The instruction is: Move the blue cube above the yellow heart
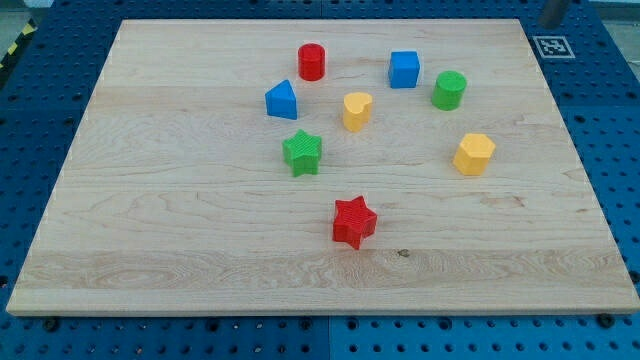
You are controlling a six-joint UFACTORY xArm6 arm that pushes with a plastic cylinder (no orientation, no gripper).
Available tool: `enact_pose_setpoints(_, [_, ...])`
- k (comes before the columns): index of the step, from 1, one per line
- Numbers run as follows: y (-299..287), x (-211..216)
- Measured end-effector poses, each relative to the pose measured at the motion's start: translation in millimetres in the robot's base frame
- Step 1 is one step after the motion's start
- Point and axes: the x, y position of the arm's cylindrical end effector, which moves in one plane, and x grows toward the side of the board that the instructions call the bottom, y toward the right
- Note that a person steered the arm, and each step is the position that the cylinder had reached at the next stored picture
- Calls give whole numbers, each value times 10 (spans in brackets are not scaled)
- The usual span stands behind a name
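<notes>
Inspecting the wooden board from the view's left to right: a blue block with a slanted, wedge-like top sits left of centre, a red cylinder stands up and to its right, and a green star lies below both. The yellow heart rests near the centre, with a red star well below it. The blue cube sits up and to the right of the heart, apart from it. A green cylinder stands just beside the cube on its right, and a yellow block, apparently hexagonal, lies further down.

My tip shows at the view's top right, just beyond the board's corner and well away from the blocks; no block is in contact with it.

Judgement: the approach step is in hand; the push is not yet begun. The cube needs to go towards the view's left until it lies directly above the heart. The next move calls for the tip arriving at the cube's right face, in the narrow gap beside the green cylinder, without disturbing that cylinder.
</notes>
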Motion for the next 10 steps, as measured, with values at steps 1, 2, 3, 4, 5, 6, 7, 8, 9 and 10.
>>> enact_pose_setpoints(1, [0,-5])
enact_pose_setpoints(2, [19,-9])
enact_pose_setpoints(3, [102,49])
enact_pose_setpoints(4, [107,106])
enact_pose_setpoints(5, [105,666])
enact_pose_setpoints(6, [105,706])
enact_pose_setpoints(7, [105,706])
enact_pose_setpoints(8, [100,866])
enact_pose_setpoints(9, [37,1153])
enact_pose_setpoints(10, [-512,1002])
